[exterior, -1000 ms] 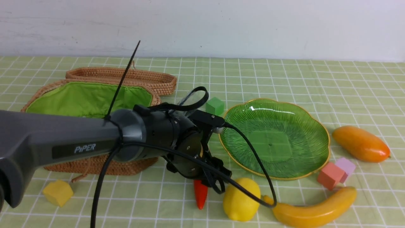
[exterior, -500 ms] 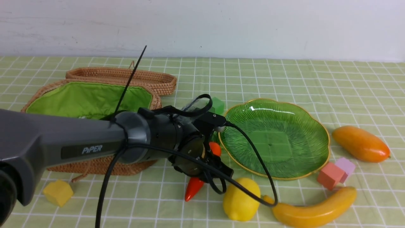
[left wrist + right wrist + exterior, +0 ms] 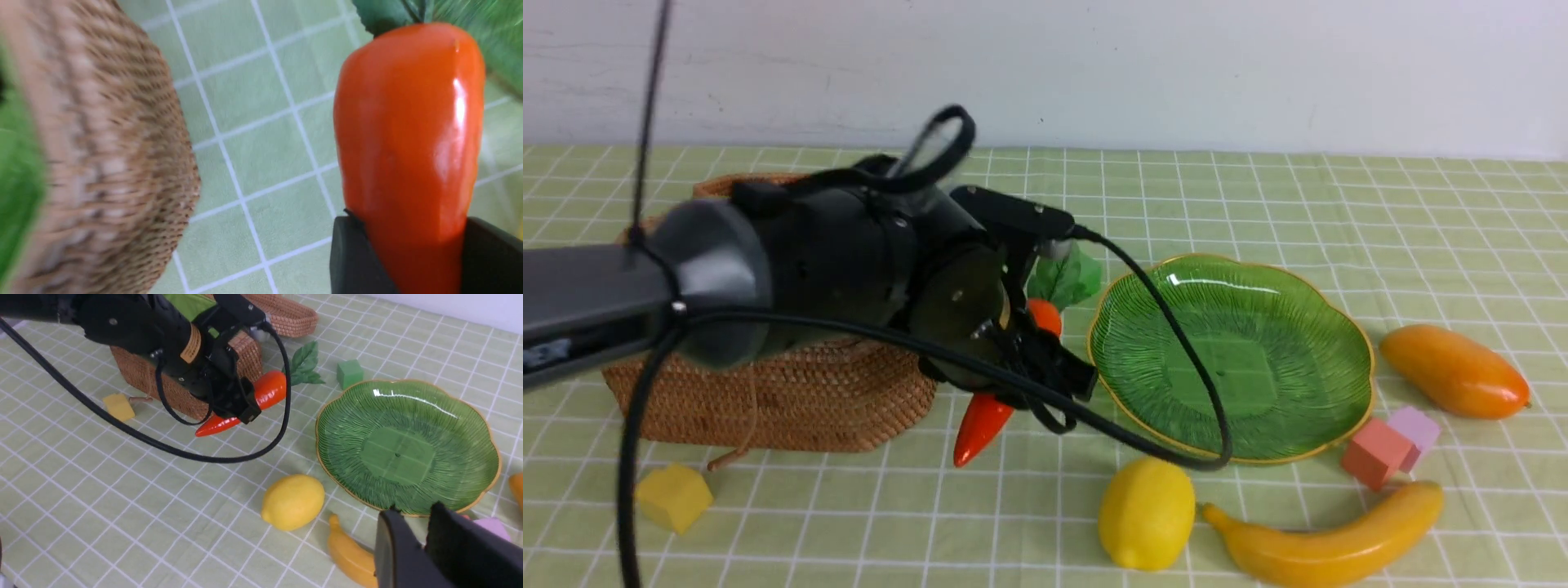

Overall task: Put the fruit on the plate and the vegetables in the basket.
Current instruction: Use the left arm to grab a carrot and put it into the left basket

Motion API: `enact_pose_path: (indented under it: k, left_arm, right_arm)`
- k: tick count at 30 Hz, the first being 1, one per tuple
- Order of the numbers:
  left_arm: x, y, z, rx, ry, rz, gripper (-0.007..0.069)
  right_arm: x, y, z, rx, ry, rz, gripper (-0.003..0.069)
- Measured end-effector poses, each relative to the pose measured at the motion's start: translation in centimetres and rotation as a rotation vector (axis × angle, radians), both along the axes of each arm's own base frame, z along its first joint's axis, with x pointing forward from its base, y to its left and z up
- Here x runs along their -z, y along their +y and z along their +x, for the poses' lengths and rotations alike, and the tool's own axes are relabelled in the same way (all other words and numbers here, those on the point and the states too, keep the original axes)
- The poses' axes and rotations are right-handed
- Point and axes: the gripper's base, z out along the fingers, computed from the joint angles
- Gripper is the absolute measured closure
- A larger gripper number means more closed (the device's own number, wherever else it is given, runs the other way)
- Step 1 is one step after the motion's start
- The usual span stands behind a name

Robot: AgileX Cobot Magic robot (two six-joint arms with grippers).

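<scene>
Presently logging the vegetable half of the task: carrot (image 3: 982,420) to basket (image 3: 792,400).
Found left claw (image 3: 1029,359) clamped across the carrot's mid-body, both fingers (image 3: 351,257) pressed to its sides in the left wrist view.
Read the carrot as lifted off the cloth, orange tip poking out toward 7 o'clock of the claw and green leaves toward 1 o'clock (front view).
Placed the basket at 9 o'clock of the claw, wicker wall just beside the carrot, green-lined mouth higher and off toward 10 o'clock.
Placed the plate (image 3: 1233,359) at 3 o'clock, bare.
Counted lemon (image 3: 1146,510) at 5 o'clock, banana (image 3: 1327,539) at 4 o'clock and mango (image 3: 1454,369) out at 3 o'clock, all on the cloth, none plated yet.
Judged next move: raise above the wicker rim, carry toward 10 o'clock until over the lining, then release. Watch the trailing tip against the rim.
Saw right claw (image 3: 421,535) low in its own wrist view with nothing between its fingers. Possibly a thin gap there, but cannot tell open from shut at that angle.
</scene>
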Motion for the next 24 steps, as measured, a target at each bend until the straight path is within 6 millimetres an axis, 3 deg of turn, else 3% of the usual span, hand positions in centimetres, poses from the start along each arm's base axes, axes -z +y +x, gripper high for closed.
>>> enact_pose_path:
  k: [6, 10, 14, 21, 24]
  left_arm:
    - [-6.2, 2.2, -2.4, 0.130, -0.166, 0.041, 0.0319]
    - [-8.6, 4.1, -3.3, 0.269, -0.305, 0.258, 0.0319]
    - [-9.1, 5.4, -3.0, 0.314, -0.351, 0.422, 0.0319]
    - [-9.1, 11.1, 0.1, 0.284, -0.346, 0.594, 0.0319]
    - [-7.9, 13.5, 1.7, 0.314, -0.299, 0.644, 0.0319]
  right_arm:
    - [-1.0, 0.8, -0.2, -0.119, -0.146, 0.007, 0.0531]
    - [-2.0, 1.7, -0.7, -0.250, -0.288, 0.018, 0.0531]
    - [-2.7, 2.2, -1.1, -0.330, -0.379, 0.046, 0.0531]
    - [-3.3, 2.5, -1.5, -0.385, -0.457, 0.072, 0.0527]
    - [-3.3, 2.6, -1.5, -0.386, -0.458, 0.071, 0.0527]
